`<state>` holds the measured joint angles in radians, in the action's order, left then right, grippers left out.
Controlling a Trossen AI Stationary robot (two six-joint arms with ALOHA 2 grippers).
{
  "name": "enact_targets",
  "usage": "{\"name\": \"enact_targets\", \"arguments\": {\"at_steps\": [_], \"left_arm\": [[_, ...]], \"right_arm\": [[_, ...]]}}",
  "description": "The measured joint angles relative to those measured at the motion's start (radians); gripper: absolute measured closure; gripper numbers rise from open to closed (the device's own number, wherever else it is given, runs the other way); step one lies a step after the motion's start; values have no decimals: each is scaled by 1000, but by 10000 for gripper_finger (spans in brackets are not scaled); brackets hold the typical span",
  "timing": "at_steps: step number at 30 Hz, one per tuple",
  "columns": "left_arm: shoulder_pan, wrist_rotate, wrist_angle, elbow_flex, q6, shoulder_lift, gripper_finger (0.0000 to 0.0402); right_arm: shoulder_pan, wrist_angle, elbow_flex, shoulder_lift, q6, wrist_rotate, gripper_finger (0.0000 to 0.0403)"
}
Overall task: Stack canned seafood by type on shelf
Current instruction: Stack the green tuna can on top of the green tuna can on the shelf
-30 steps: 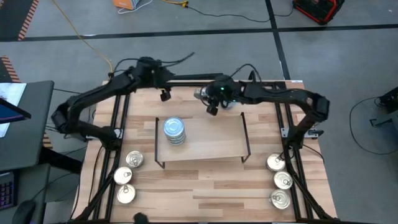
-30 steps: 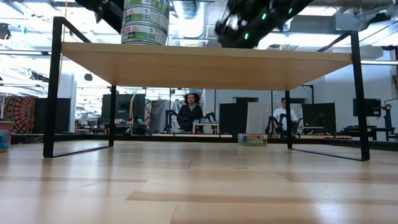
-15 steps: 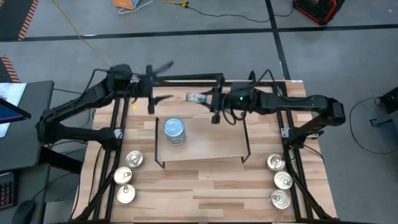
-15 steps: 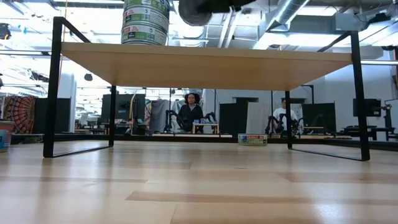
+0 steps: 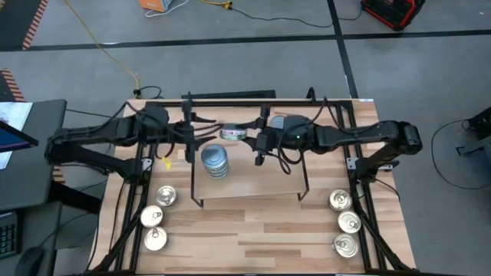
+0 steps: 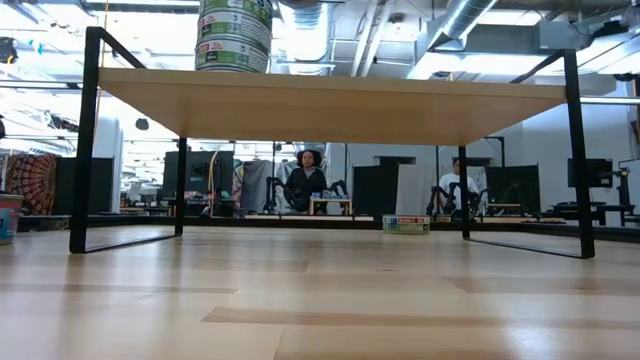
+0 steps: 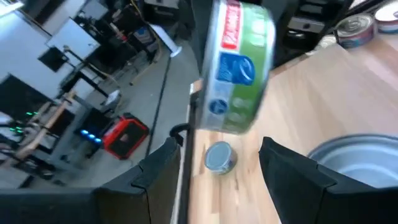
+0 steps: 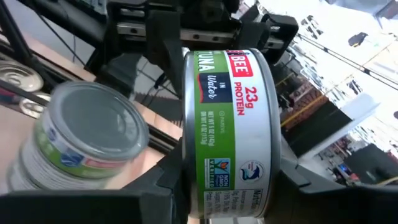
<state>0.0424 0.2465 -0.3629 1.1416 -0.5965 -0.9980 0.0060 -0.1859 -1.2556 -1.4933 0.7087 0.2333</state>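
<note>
Right gripper (image 5: 247, 135): above the shelf's far edge, jaws clamped on a tuna tin (image 5: 233, 133) held on its side, just beyond the stack.
Left gripper (image 5: 188, 136): at the shelf's far left corner, fingers (image 7: 165, 174) spread apart with nothing between them, facing the held tin.
Held tin label (image 8: 227, 134): green and white band; "23g PROTEIN" in red, "in Water" on a dark patch, a word ending in "UNA"; smaller print unreadable.
Stack (image 5: 215, 161): blue-grey-lidded tins piled on the shelf's left part, near its left edge; green and white bands show in the low view (image 6: 234, 35).
Shelf (image 5: 265, 176): light wooden top on black wire legs; the right part bare, open room under it in the low view.
Left tins (image 5: 155, 217): three pull-tab tins in a row near the table's left front edge.
Right tins (image 5: 346, 222): three pull-tab tins in a row near the table's right front edge.
Table (image 5: 253, 238): front strip bare between the two rows.
</note>
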Motion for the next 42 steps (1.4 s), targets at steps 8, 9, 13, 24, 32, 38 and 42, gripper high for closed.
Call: {"name": "enact_targets", "arguments": {"at_steps": [8,9,13,24,32,38,42], "left_arm": [[-154,174,17,0,-26,72,190],[-167,172,17,0,-17,82,190],[-206,156,10,0,32,97,190],[-307,175,-45,1,89,133,190],[-359,171,-75,0,108,136,190],[-367,169,-76,0,105,110,191],[-367,170,-76,0,116,88,191]], "right_arm": [[81,-26,0,0,51,-1,239],[89,-37,0,-1,51,-2,239],[102,-122,-3,-43,25,0,239],[145,-207,-99,-231,126,163,239],[131,98,-250,-280,25,189,231],[124,147,-262,-280,-17,189,196],[124,167,-263,-280,-21,189,175]]}}
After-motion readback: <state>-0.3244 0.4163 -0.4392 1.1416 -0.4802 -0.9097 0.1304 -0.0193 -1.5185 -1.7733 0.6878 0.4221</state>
